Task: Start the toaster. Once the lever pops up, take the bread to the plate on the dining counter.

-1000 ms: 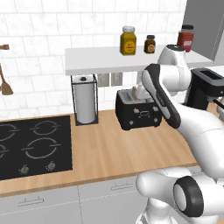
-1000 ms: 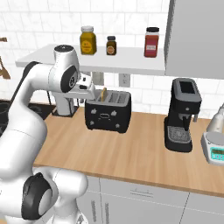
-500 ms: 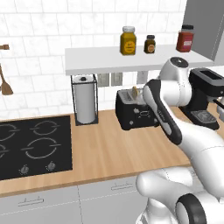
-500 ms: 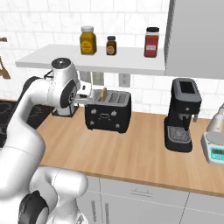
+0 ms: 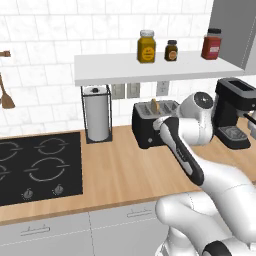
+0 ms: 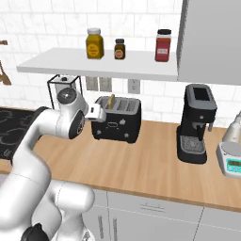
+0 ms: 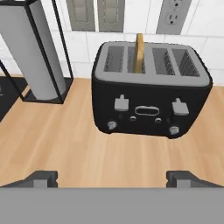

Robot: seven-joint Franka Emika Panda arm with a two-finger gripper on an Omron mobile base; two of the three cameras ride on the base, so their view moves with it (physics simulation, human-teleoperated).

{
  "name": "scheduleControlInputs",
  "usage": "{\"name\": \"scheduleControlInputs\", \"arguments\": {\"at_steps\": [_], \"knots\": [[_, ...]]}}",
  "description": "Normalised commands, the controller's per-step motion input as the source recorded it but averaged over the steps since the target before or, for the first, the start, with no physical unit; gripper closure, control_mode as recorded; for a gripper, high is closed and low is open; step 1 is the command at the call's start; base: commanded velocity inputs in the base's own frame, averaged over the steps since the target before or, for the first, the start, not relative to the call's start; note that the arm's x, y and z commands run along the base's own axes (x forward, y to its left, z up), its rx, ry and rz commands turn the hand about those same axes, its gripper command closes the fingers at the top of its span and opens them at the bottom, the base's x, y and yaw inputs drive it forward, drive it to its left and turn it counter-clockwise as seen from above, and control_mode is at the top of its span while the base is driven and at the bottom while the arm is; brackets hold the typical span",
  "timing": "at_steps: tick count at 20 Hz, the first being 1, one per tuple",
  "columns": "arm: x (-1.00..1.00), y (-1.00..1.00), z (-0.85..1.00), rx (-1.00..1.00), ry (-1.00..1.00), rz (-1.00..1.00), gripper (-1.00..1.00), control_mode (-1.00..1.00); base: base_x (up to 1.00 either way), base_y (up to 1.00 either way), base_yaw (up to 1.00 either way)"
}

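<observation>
On the wooden worktop (image 7: 87, 153), straight at 12 o'clock from me, stands the toaster (image 7: 148, 103), near the tiled wall. A second ago my arm was close over its front and my jaws were about half closed. Now the arm has pulled back and my gripper (image 7: 112, 177) stands spread as wide as it goes, with nothing between the fingers. I judge that I have not yet pressed the left lever (image 7: 121, 103). The toaster is not running yet: both levers sit at almost the same height. The next thing, I think, is to move in and push the lever down before reaching for the bread.

The worktop is light-brown wood with a soft grain, flat and matt. At 10 o'clock is a paper towel roll (image 7: 37, 52), a smooth grey-white cylinder inside a thin black wire holder. The toaster is a black, slightly glossy box with rounded corners and a grey top with four long slots. The bread (image 7: 139, 52) stands upright in the second slot from the left, a thin tan slice seen on its edge, sticking well above the top. The levers are small grey tabs, and below them are little round knobs (image 7: 112, 125).
</observation>
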Motion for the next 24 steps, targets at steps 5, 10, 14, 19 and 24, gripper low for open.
{"name": "scheduleControlInputs", "arguments": {"at_steps": [5,10,14,19,24], "knots": [[0.39,-0.30,-0.16,0.00,0.00,0.00,-1.00,-1.00,0.00,0.00,0.00],[0.45,-0.07,-0.14,0.00,0.00,0.00,-1.00,-1.00,0.00,0.00,0.00],[0.36,0.00,-0.18,0.00,0.00,0.00,-1.00,-1.00,0.00,0.00,0.00],[0.34,-0.01,-0.16,0.00,0.00,0.00,-1.00,-1.00,0.00,0.00,0.00],[0.33,-0.09,-0.15,0.00,0.00,-0.01,-1.00,-1.00,0.00,0.00,0.00]]}}
